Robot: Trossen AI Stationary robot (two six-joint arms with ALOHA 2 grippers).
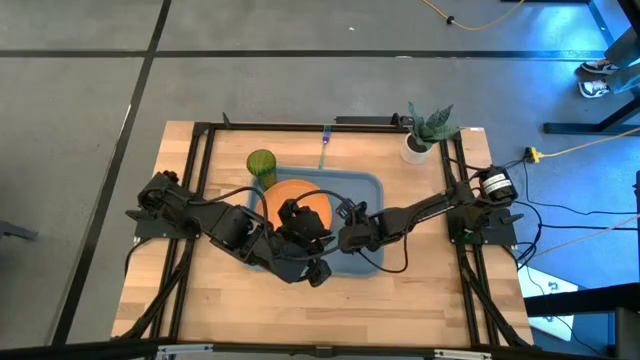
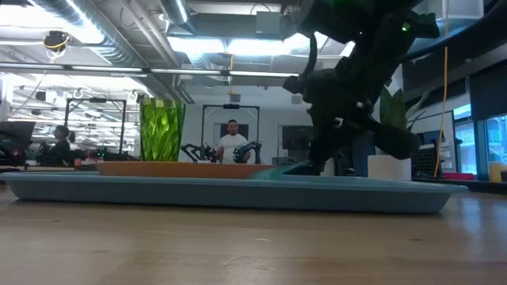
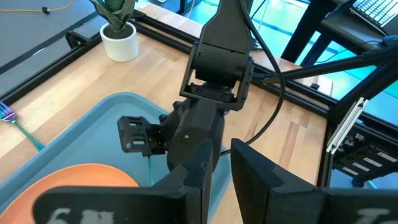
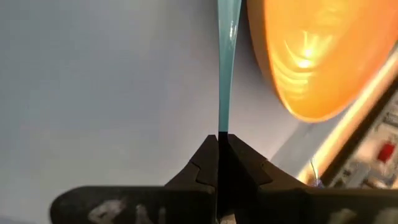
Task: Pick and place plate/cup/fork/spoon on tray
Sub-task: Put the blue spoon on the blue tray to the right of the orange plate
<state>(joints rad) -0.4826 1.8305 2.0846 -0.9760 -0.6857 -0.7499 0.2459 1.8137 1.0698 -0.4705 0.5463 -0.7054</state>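
A wooden table [image 1: 330, 290] is carrying a blue-grey tray [image 1: 370, 188] near its middle, and both dark arms are reaching in over it. The orange plate [image 1: 312, 200] is lying flat inside the tray, toward the left arm's side, partly hidden by the arms from above. From table height the plate [image 2: 182, 168] is showing as a low orange band above the tray's rim [image 2: 238, 194].

The right gripper [image 4: 218, 138] is hanging low over the tray floor, just beside the plate [image 4: 311, 56]. Its jaws are pinching narrowly on the teal handle of the spoon [image 4: 225, 62], which is stretching away from the fingertips across the tray floor; the bowl is out of sight. Seen from the left wrist, the right gripper [image 3: 140, 140] is sitting over the tray [image 3: 93, 130] with a thin teal line under it.

The left gripper [image 3: 221, 162] is hovering above the tray's near edge beside the plate [image 3: 81, 180], its jaws standing slightly apart with nothing between them.

The green cup [image 1: 261, 163] is standing upright inside the tray, in its far left corner. The fork [image 1: 324, 146] is lying on the wood beyond the tray's far rim, outside it. A white pot with a plant [image 1: 420, 140] is standing at the far right corner of the table. People are standing in the room beyond [image 2: 232, 142]
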